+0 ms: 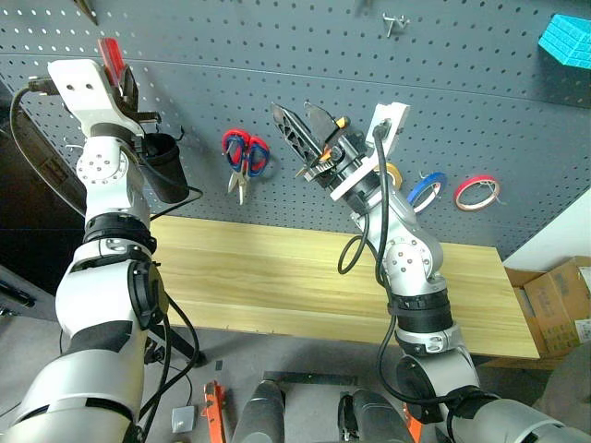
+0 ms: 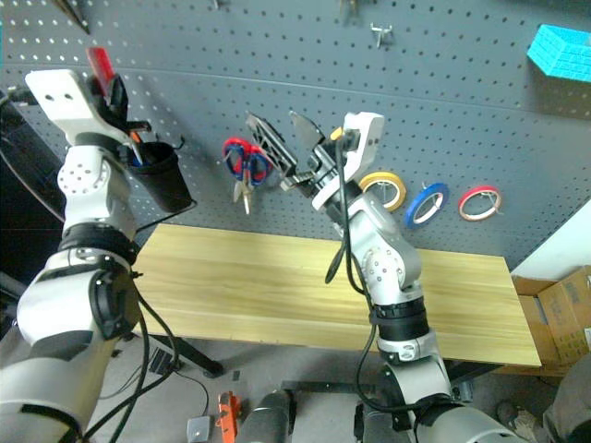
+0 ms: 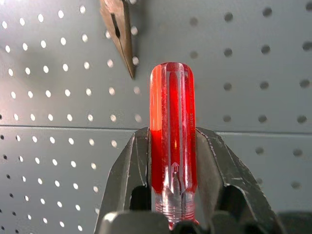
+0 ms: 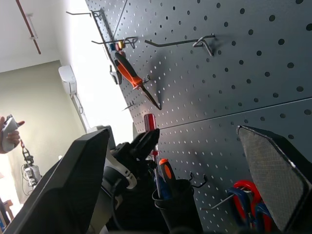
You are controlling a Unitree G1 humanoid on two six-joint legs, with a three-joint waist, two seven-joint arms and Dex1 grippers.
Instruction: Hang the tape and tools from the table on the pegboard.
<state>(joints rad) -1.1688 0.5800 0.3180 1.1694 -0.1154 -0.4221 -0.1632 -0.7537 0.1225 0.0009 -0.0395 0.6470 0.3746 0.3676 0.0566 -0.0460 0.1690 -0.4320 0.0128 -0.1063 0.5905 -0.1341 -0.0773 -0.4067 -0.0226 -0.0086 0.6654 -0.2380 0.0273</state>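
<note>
My left gripper (image 3: 171,141) is shut on a slim red-handled tool (image 3: 171,112), held up against the dark grey pegboard (image 1: 277,55), just above a black cup (image 1: 164,166). My right gripper (image 1: 300,125) stands open and empty before the board's middle, above the light wood table (image 1: 277,277). The blue tape (image 1: 427,191) hangs on a hook to its right. Orange-and-black pliers (image 4: 130,75) hang high on the board, near the left gripper.
Red-handled scissors (image 1: 245,157) hang left of the right gripper. A yellow roll (image 2: 383,189) and a red roll (image 1: 476,192) flank the blue tape. The cup holds orange and blue screwdrivers (image 4: 165,173). A teal block (image 1: 568,39) sits upper right, a cardboard box (image 1: 563,305) right of the table.
</note>
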